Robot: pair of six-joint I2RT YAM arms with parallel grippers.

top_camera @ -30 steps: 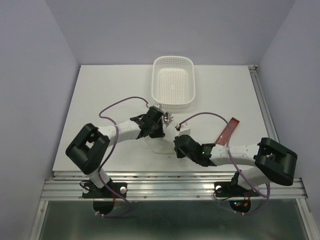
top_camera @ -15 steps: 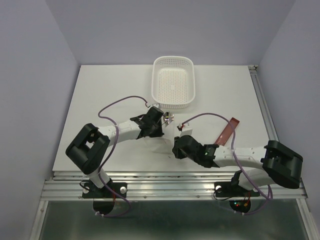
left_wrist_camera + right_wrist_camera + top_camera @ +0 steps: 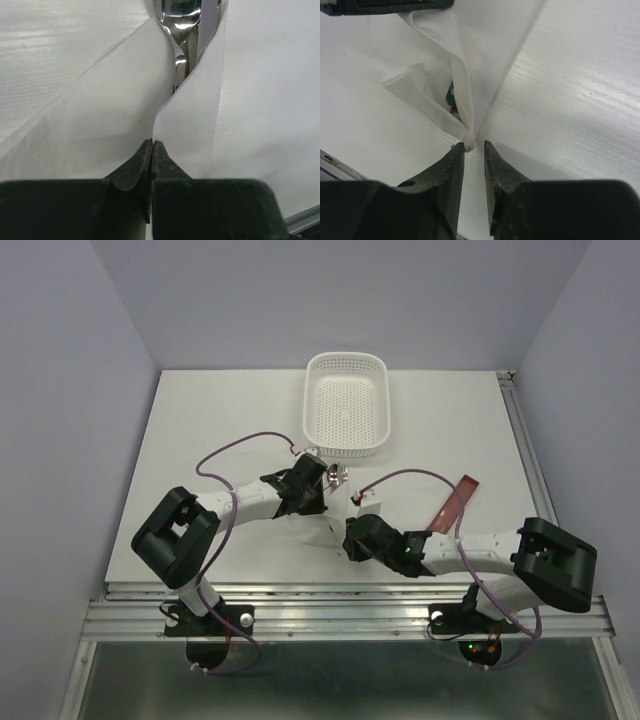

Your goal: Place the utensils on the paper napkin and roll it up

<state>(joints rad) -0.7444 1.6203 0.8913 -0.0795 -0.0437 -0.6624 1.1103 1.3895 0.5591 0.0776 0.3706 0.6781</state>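
Paper napkin (image 3: 318,532) and spoon (image 3: 337,477) lie mid-table between the two grippers, on the near side of the basket.

Table (image 3: 200,440) — white, matte, closed in by lilac walls on three sides. An aluminium rail (image 3: 350,605) runs along its near edge.

Basket (image 3: 346,356) — white perforated plastic, a rounded rectangle at far centre, its holed floor in full view. Its near rim is close to the spoon's bowl; I cannot tell whether they touch.

Napkin: thin, plain white, hard to separate from the table in the top view. The left wrist view shows one flap folded over the spoon's handle from the right, the left part lying flat. The right wrist view shows it gathered into a loose, creased fold.

Strip (image 3: 455,502): flat, red-brown, on the table to the right of the napkin and apart from it. A purple cable (image 3: 400,473) of the right arm runs by its far end.

Spoon: the shiny silver bowl pokes out of the napkin's far end. In the right wrist view a bit of dark green handle shows inside the fold.

Left gripper (image 3: 151,147): jaws pressed together, pinching a napkin edge at the tips.

Right gripper (image 3: 474,146): jaws a narrow gap apart, nothing clamped. The napkin's pointed corner sits right at one fingertip (image 3: 459,148).
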